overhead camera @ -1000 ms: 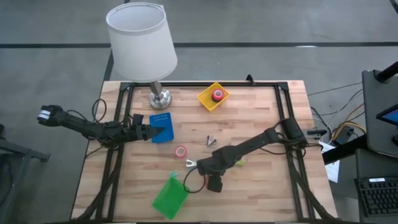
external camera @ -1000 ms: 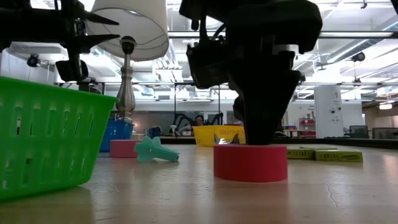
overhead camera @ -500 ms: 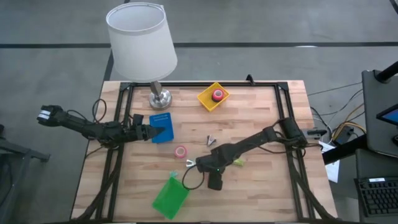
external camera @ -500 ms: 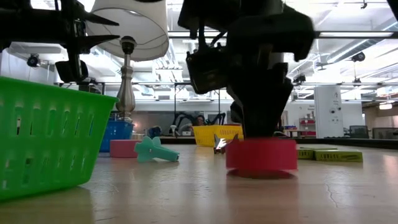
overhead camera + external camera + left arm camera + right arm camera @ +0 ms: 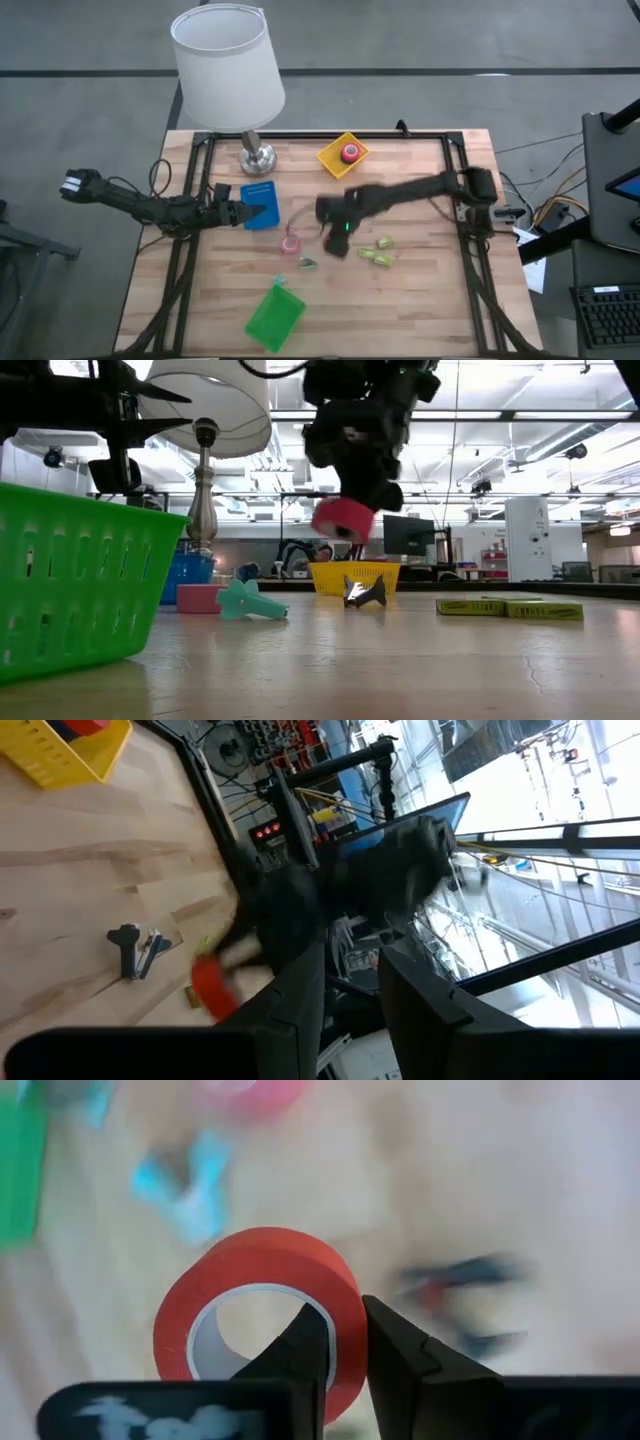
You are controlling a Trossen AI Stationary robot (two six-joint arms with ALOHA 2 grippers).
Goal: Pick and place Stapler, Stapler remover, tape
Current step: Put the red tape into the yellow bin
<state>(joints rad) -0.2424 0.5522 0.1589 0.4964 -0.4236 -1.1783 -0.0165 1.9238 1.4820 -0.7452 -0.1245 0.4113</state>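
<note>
1. The right pincer [image 5: 340, 1345] is clamped on the wall of a red tape roll [image 5: 262, 1305], one finger inside the ring and one outside. The low view shows the roll lifted clear of the tabletop [image 5: 420, 300], mid-carry.
2. Left to do, I judge: the pink tape roll [image 5: 290, 243], the teal stapler remover [image 5: 248, 601] and a small metal clip piece [image 5: 362, 592] lie loose on the wood.
3. The green basket [image 5: 272, 316] at the near edge looks empty; the yellow bin [image 5: 343, 156] at the far side already holds a red roll.
4. The left pincer [image 5: 243, 212] hovers over the blue bin [image 5: 264, 204], fingers slightly parted, empty.
5. Beyond: a white-shaded lamp [image 5: 224, 62], then an open workshop with ceiling lights.
</note>
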